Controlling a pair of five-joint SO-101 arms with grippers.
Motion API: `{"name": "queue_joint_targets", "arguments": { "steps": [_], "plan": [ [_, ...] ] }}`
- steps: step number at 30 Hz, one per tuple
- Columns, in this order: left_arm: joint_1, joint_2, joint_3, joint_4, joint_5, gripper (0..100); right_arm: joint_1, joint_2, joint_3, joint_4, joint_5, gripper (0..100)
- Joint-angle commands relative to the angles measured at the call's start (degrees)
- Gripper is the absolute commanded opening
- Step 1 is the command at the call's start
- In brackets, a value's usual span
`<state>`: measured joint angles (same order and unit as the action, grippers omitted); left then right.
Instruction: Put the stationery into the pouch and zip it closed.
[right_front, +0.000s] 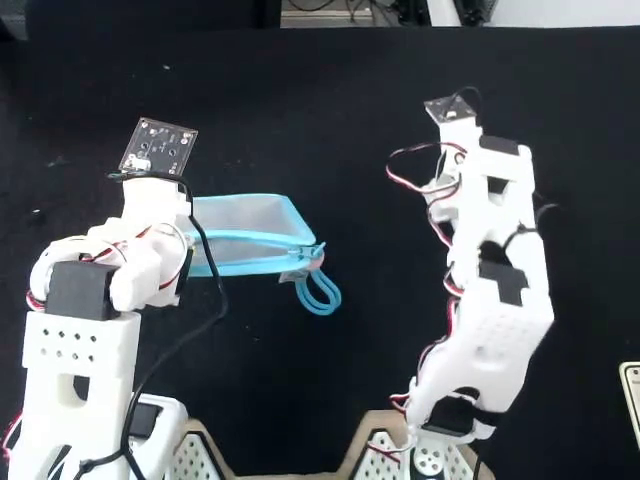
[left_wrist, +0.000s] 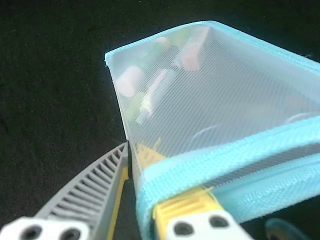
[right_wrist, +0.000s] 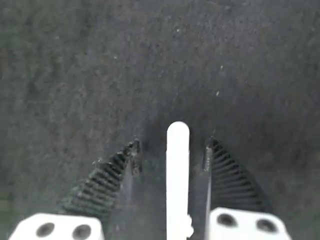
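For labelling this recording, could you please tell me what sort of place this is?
Probably a robotics lab bench: a white left arm and right arm stand side by side at a black-covered table, with a translucent blue pouch on it.

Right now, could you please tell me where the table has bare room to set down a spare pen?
The widest free patch of table lies between the pouch and the right arm. The strip beyond the pouch, toward the far edge, is bare too. It is crowded where the left gripper clamps the pouch.
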<state>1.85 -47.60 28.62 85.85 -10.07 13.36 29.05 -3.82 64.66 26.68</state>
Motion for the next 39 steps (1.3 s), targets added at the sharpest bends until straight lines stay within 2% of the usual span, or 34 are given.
{"name": "queue_joint_targets", "arguments": {
  "steps": [1, 6, 12, 21, 24, 28, 36, 39],
  "plan": [
    [-0.1, 0.4, 1.0, 0.3, -0.4, 3, 1.1, 2.6, -7.6, 0.4, 0.6, 19.1],
    [-0.1, 0.4, 1.0, 0.3, -0.4, 3, 1.6, 5.9, -9.9, 0.4, 4.5, 17.6],
    [0.0, 0.4, 1.0, 0.2, -0.4, 3, 1.6, 7.2, -9.6, 0.6, 6.5, 0.8],
    [0.1, 0.4, 1.0, -0.1, -0.4, 3, -1.3, 1.2, -12.1, 17.9, 6.7, 1.1],
    [0.0, 0.4, 1.0, -0.1, -0.4, 3, -3.7, -2.9, -8.0, 19.2, 6.8, 1.1],
    [0.0, 0.4, 1.0, 0.0, -0.4, 3, -8.2, -10.2, 3.2, 14.3, 6.9, 1.1],
    [0.0, 0.4, 1.0, 0.1, -0.4, 3, -17.5, -29.3, 31.7, -4.2, 6.7, 1.6],
    [-0.1, 0.4, 1.0, 0.1, -0.4, 3, -20.7, -32.9, 38.5, -6.1, 6.3, 6.9]
  ]
}}
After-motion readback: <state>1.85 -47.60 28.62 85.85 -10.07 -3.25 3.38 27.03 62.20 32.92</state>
